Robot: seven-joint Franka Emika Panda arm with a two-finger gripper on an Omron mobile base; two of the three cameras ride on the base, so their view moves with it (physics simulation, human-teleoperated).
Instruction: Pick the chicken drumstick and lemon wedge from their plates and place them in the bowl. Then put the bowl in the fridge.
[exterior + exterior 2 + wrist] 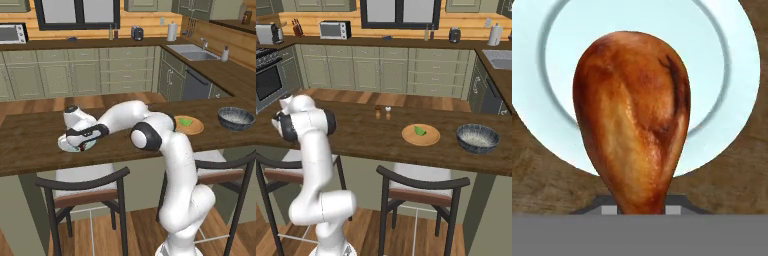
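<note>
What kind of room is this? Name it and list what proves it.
A home kitchen, rendered in simulation. The proof: a sink set in the counter, a microwave and an oven along the wall, and pale green cabinets running under the worktops.

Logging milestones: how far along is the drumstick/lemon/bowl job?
Done: nothing. The bowl looks empty; the lemon wedge sits on the wooden plate. In hand: the claw is at the chicken drumstick, over the blue plate. Left: both transfers, then the fridge.

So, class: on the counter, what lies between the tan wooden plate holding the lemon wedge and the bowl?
Nothing: in the right base view, bare dark wooden counter separates the tan plate from the bowl.
</note>
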